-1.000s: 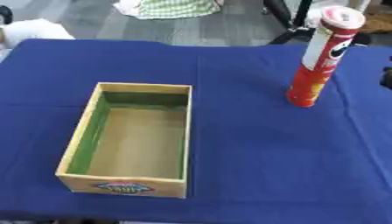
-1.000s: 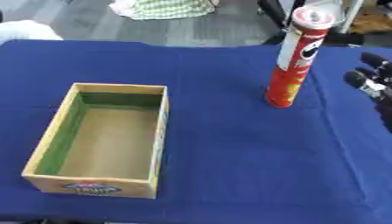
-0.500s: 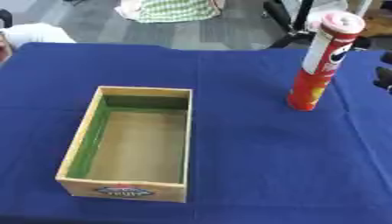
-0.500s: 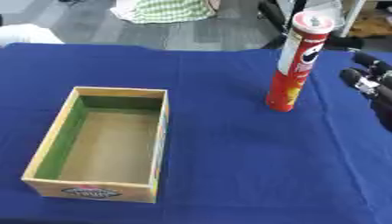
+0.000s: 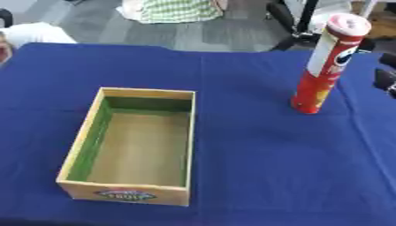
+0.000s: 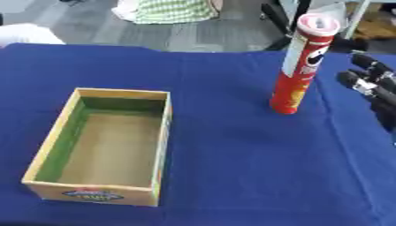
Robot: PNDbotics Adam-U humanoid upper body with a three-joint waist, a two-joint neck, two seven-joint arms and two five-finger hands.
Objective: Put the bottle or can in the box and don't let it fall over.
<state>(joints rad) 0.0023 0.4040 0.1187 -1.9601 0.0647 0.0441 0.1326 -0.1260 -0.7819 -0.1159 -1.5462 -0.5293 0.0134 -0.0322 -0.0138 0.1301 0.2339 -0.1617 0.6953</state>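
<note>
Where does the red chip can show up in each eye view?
Left eye view: red can upright at upper right, near the picture's right edge.
Right eye view: same can upright, further from that edge, right hand beside it.
Shared landmark: wooden box at lower left.

Surface: table (image 5: 255,167) under a dark blue cloth, a few soft creases on its right side.
Left half: open wooden box (image 5: 131,145), green inner walls, bare floor, a label on its near end.
Right, further back: tall red can (image 6: 302,66), upright, well apart from the box.
</note>
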